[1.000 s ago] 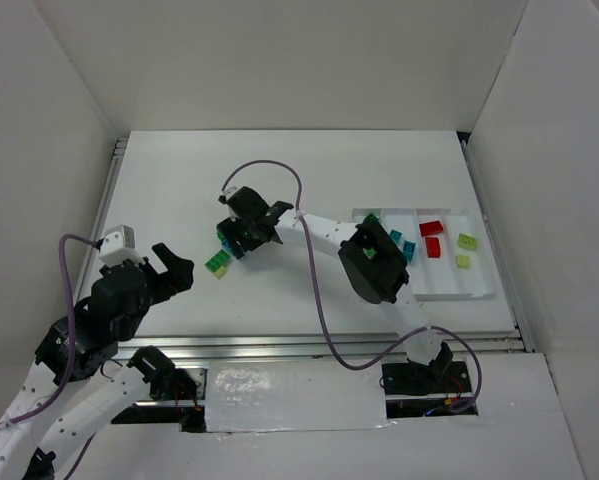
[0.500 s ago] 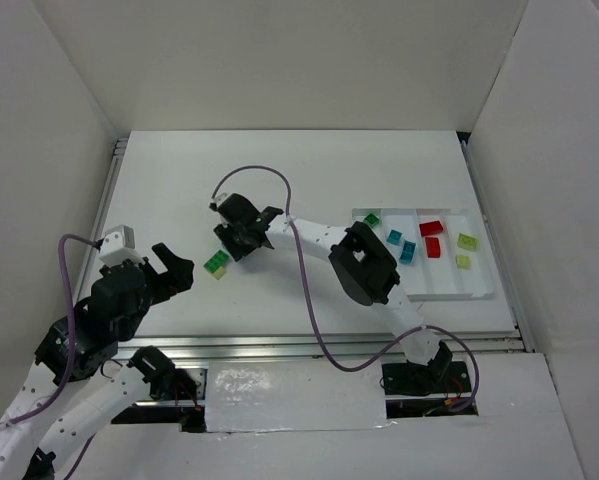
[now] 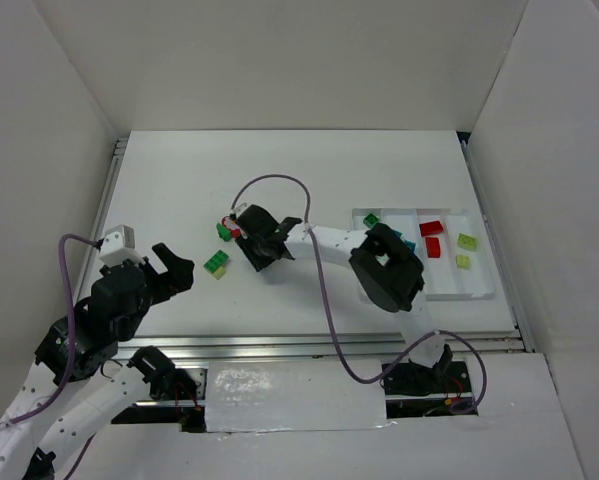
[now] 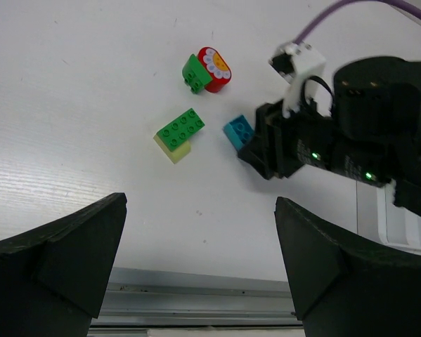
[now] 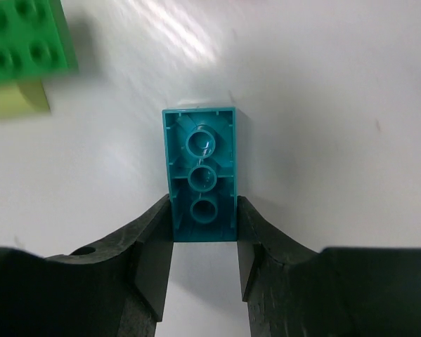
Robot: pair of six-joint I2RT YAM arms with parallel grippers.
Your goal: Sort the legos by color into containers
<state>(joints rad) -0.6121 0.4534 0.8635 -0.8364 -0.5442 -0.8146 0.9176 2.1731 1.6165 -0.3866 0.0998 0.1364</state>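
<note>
Underside tubes of teal brick (image 5: 200, 172) visible only in right wrist view; right gripper (image 5: 204, 210) clamps it, long axis pointing outward along fingers. Left gripper (image 4: 199, 203) spread, empty.

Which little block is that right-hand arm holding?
Look at the white table, left of the shallow white plastic tray. There the right gripper pinches a small teal-blue plastic brick. Unlike it, the loose bricks nearby are green, pale yellow or red.
</note>
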